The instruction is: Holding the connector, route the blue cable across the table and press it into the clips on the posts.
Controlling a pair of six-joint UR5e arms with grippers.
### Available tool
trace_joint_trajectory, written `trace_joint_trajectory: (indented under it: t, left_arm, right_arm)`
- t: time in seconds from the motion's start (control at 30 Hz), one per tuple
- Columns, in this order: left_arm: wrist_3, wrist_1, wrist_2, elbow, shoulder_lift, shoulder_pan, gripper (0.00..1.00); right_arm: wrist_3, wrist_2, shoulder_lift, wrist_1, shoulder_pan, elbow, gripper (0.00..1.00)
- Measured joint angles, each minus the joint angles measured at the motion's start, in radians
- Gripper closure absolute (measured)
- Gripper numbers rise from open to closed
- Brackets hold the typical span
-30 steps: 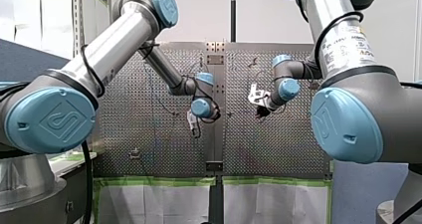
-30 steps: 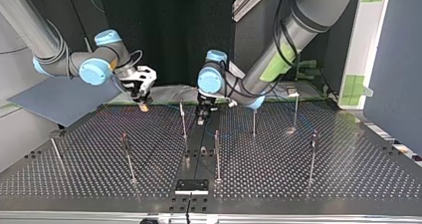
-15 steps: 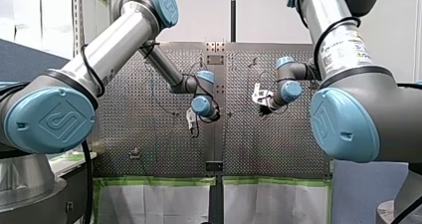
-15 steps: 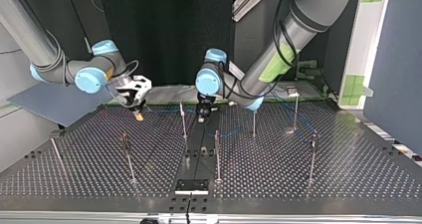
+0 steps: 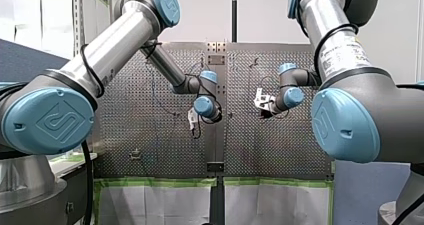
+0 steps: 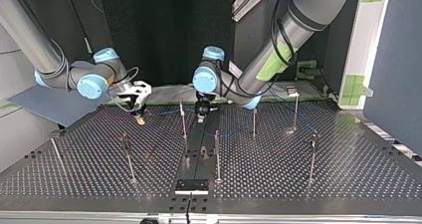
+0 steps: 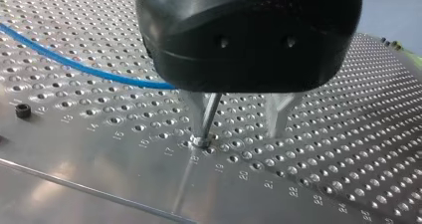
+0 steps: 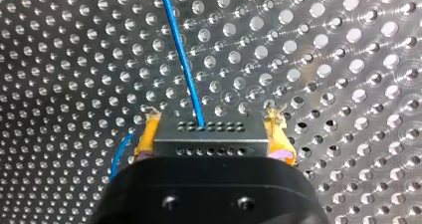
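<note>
My right gripper (image 8: 212, 128) is shut on a grey connector (image 8: 211, 143), its yellow pads (image 8: 148, 134) pressing both sides. The blue cable (image 8: 181, 55) runs from the connector over the perforated table. In the top view this gripper (image 6: 140, 116) hangs low over the table at the back left. My left gripper (image 7: 236, 134) stands open just above the plate, and a thin post (image 7: 211, 109) rises close against one metal finger (image 7: 196, 112). Behind it the cable (image 7: 74, 64) lies on the table. In the top view my left gripper (image 6: 201, 115) is near the back middle.
Several thin clip posts stand on the table (image 6: 348, 174), among them one (image 6: 183, 120) beside my left gripper, one (image 6: 217, 154) in the middle and one (image 6: 313, 157) at the right. A black block (image 6: 191, 186) sits at the near edge.
My right gripper has come down toward the table with the connector. My left arm has shifted slightly toward the top view's left.
</note>
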Motion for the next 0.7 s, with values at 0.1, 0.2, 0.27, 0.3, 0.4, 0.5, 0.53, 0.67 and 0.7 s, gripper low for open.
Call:
trace_joint_trajectory:
  t: [0.1, 0.2, 0.27, 0.3, 0.4, 0.5, 0.53, 0.67, 0.7]
  left_arm:
    - [0.013, -0.016, -0.006, 0.0, 0.001, -0.001, 0.0]
    - [0.019, -0.041, -0.009, 0.0, 0.001, -0.001, 0.0]
    - [0.023, -0.061, -0.011, 0.0, 0.002, -0.002, 0.0]
    - [0.025, -0.069, -0.012, 0.0, 0.003, -0.003, 0.0]
    - [0.032, -0.098, -0.019, 0.0, 0.006, -0.009, 0.0]
    - [0.035, -0.121, -0.038, 0.0, 0.013, -0.02, 0.0]
    - [0.035, -0.126, -0.044, 0.0, 0.016, -0.024, 0.0]
    - [0.036, -0.138, -0.057, -0.007, 0.032, -0.046, 0.0]
    - [0.036, -0.137, -0.059, -0.011, 0.037, -0.051, 0.0]
  right_arm:
    - [-0.003, -0.006, 0.001, 0.0, -0.003, -0.006, 1.0]
    - [-0.005, -0.009, 0.001, 0.0, -0.005, -0.009, 1.0]
    - [-0.007, -0.01, 0.001, 0.0, -0.007, -0.009, 1.0]
    - [-0.007, -0.01, 0.001, 0.001, -0.007, -0.01, 1.0]
    - [-0.008, -0.011, 0.001, 0.001, -0.009, -0.01, 1.0]
    - [-0.008, -0.011, 0.001, 0.002, -0.009, -0.01, 1.0]
    - [-0.008, -0.011, 0.001, 0.002, -0.01, -0.01, 1.0]
    - [-0.008, -0.011, 0.002, 0.003, -0.011, -0.01, 1.0]
    - [-0.008, -0.011, 0.002, 0.003, -0.012, -0.01, 1.0]
